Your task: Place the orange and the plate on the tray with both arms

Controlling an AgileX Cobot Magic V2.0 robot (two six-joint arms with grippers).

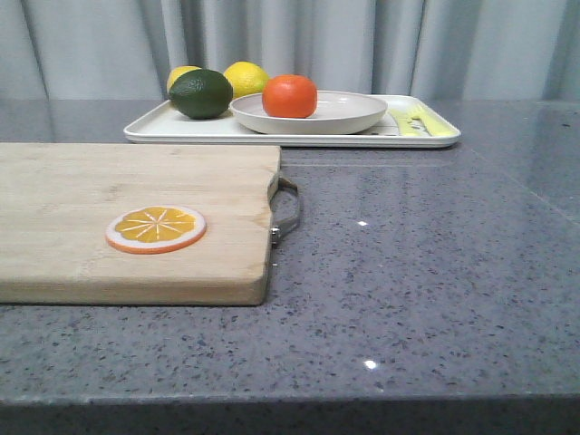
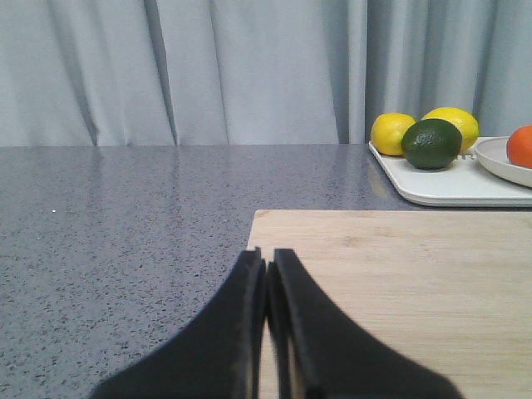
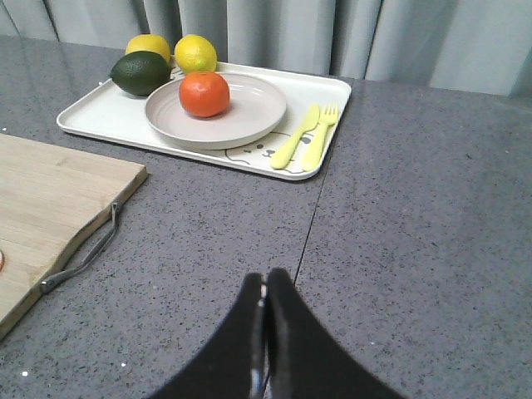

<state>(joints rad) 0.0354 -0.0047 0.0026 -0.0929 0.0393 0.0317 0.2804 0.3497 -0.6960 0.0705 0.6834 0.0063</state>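
The orange rests in the off-white plate, and the plate lies on the white tray at the back of the table. A sliver of orange and plate shows at the edge of the left wrist view. My left gripper is shut and empty over the near corner of the wooden cutting board. My right gripper is shut and empty above the grey counter, well short of the tray. Neither gripper shows in the front view.
Two lemons and a dark green avocado-like fruit lie on the tray's left end; yellow cutlery lies on its right end. The cutting board holds an orange slice disc and has a metal handle.
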